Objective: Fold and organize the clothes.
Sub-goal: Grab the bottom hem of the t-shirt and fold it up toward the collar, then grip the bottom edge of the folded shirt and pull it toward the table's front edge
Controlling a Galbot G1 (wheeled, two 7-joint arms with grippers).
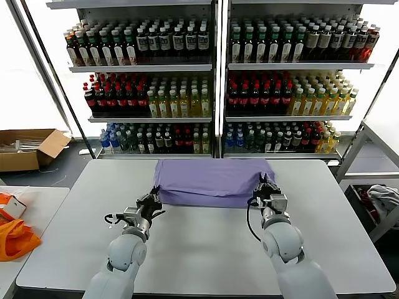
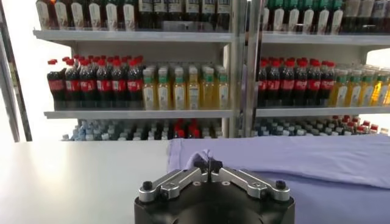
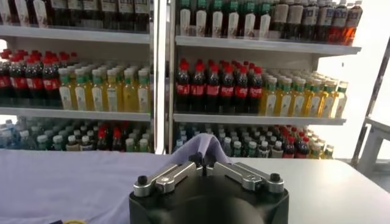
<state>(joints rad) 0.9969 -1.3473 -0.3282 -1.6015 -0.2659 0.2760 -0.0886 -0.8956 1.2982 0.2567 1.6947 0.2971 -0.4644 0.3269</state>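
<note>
The lavender-purple T-shirt [image 1: 212, 180] lies folded into a wide band across the far middle of the white table [image 1: 206, 249], plain side up. My left gripper [image 1: 153, 197] is shut on the shirt's near left corner; in the left wrist view the left gripper [image 2: 209, 165] pinches a small peak of the shirt's fabric [image 2: 317, 161]. My right gripper [image 1: 264, 187] is shut on the near right corner; in the right wrist view the right gripper [image 3: 197, 161] lifts the shirt's cloth [image 3: 79, 179] into a tent.
Drink shelves [image 1: 212, 75] full of bottles stand behind the table. A cardboard box [image 1: 25, 148] sits on the floor at the left. An orange bag [image 1: 14, 235] lies on a side table at the left. A whitish-grey cloth bundle [image 1: 383, 198] sits at the right.
</note>
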